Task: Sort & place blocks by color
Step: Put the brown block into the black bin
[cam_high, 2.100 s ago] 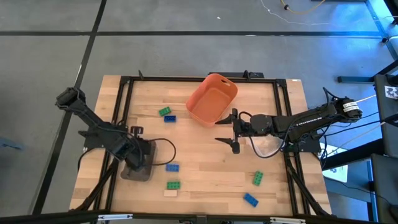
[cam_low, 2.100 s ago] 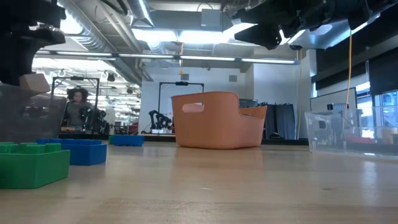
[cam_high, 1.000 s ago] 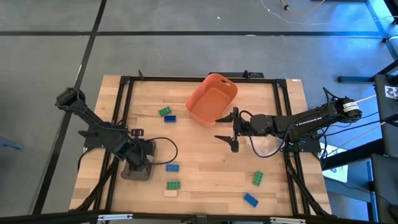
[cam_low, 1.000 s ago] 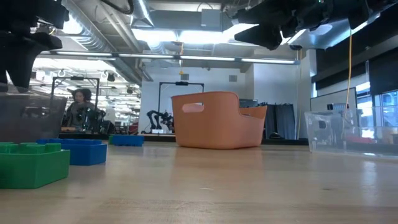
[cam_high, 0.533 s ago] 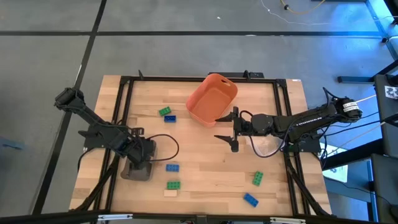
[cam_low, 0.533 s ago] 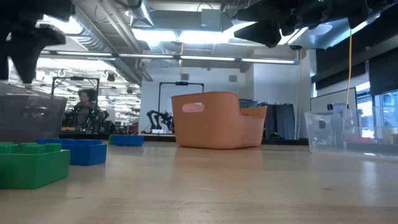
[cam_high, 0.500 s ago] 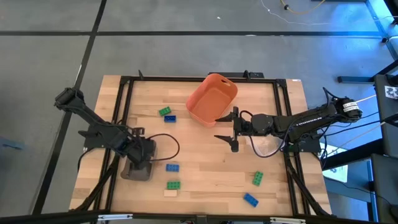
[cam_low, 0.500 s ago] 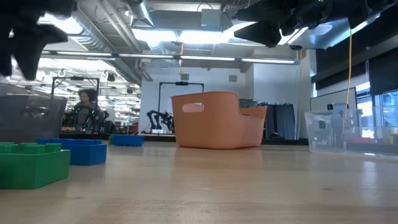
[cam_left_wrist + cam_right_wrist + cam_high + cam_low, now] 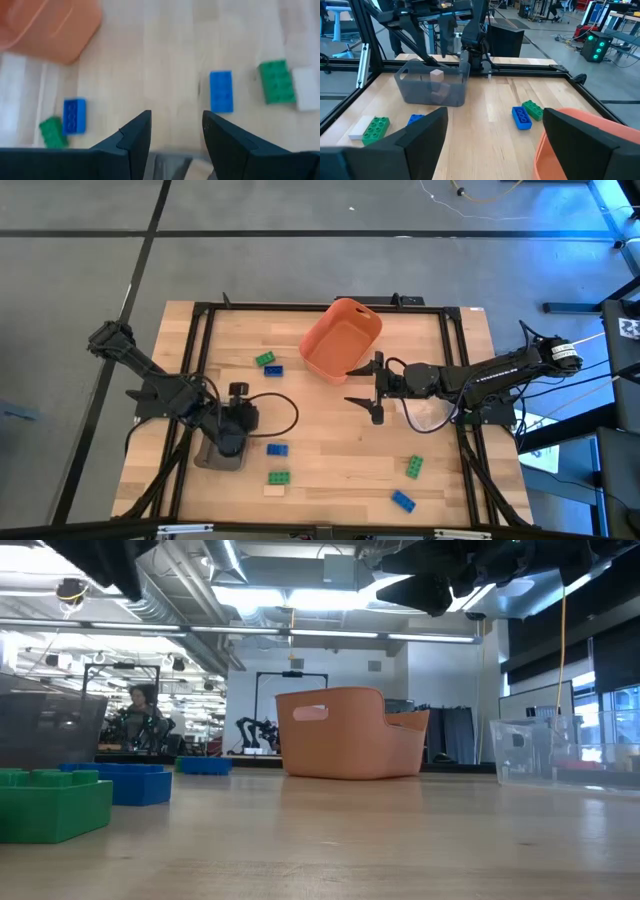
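Above the grey tray (image 9: 217, 452), left tool (image 9: 238, 416) hung empty, part-open; next, likely the white block. Right tool (image 9: 368, 390) waited wide.

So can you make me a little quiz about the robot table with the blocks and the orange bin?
1. True or false: the orange bin has blocks in it.
2. What sits in the grey tray? A) a tan block B) a green block C) a blue block
3. Fill in: the right claw hangs open beside the ____ bin.

Key: 1 false; 2 A, a tan block; 3 orange.
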Controlling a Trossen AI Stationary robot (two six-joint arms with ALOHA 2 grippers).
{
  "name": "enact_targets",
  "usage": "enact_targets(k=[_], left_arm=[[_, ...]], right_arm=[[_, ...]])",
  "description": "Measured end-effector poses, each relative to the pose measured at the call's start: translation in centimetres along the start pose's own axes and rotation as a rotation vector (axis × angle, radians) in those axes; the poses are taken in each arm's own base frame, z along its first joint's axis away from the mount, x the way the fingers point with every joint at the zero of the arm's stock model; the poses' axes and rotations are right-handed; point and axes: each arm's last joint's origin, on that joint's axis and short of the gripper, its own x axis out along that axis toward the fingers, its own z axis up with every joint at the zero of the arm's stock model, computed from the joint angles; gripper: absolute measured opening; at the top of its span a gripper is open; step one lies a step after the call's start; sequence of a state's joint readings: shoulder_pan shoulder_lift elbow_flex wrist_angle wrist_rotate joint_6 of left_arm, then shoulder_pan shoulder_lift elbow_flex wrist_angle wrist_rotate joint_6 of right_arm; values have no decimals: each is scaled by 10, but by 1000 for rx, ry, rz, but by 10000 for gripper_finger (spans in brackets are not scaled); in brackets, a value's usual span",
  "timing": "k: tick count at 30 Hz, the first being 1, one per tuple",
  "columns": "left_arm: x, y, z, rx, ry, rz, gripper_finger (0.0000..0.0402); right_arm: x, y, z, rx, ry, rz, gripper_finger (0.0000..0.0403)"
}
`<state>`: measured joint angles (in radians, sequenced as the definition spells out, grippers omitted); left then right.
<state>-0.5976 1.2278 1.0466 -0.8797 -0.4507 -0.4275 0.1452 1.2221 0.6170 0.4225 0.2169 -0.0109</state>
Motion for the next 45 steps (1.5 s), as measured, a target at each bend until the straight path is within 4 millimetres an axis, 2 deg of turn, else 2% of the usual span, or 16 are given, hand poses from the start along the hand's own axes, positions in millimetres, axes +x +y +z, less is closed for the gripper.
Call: enact_targets(k=[9,14,21,27,33,35,39,45], left_arm=[[0,-11,18,-5,-154,-129,169],[22,-29,30,34,-151,-233,169],[61,-64,37,111,13,-272,169],[81,-116,23,190,108,-370,169],[96,-158,9,263,105,-358,169],[105,-165,6,237,105,-353,169],[123,-166,-2,188,141,-265,169],[133,-164,-4,156,154,-217,169]], right_arm=[[0,1,0,5,-1,10,328],[0,1,0,4,-2,9,328],[-5,0,6,9,-25,9,328],[-6,0,6,10,-23,11,328],[-6,3,6,11,-22,24,328],[-7,6,6,10,-23,37,328],[-8,11,6,6,-25,58,328],[-9,16,7,6,-33,75,328]])
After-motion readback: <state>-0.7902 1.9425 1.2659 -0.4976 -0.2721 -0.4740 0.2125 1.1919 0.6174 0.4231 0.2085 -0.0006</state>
